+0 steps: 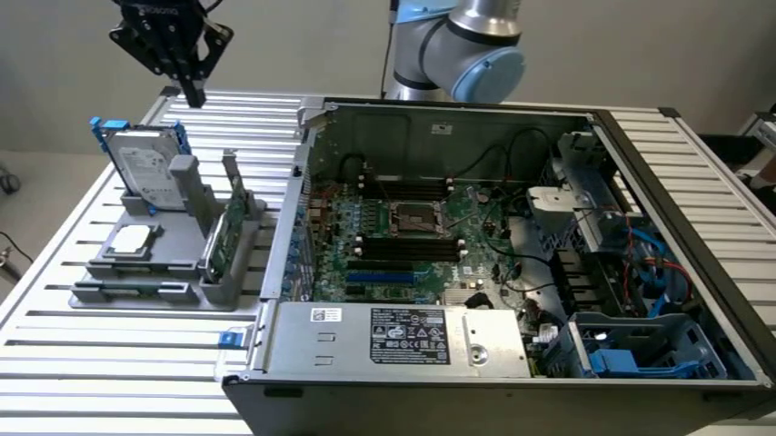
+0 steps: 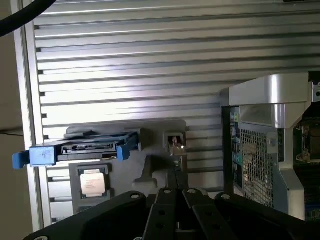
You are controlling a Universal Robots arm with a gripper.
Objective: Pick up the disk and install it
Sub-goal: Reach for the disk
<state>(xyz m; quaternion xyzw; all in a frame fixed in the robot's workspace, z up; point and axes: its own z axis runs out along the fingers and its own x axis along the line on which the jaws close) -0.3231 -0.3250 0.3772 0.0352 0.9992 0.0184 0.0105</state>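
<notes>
The disk [image 1: 145, 166], a silver-grey drive with a white label in a blue carrier, stands upright at the back of a grey holder [image 1: 158, 272] on the exterior view's left. In the wrist view the disk [image 2: 80, 149] appears edge-on with its blue carrier ends sticking out. My gripper [image 1: 193, 94] hangs in the air above and slightly behind the disk, shut with nothing in it. Its black fingers [image 2: 172, 200] point down toward the holder.
The holder also carries a square silver CPU chip [image 1: 130, 240] and an upright green circuit card [image 1: 222, 232]. An open computer case [image 1: 510, 245] fills the exterior view's right, with blue drive bays [image 1: 637, 354] in its front corner. All rest on a slatted metal table [image 1: 85, 381].
</notes>
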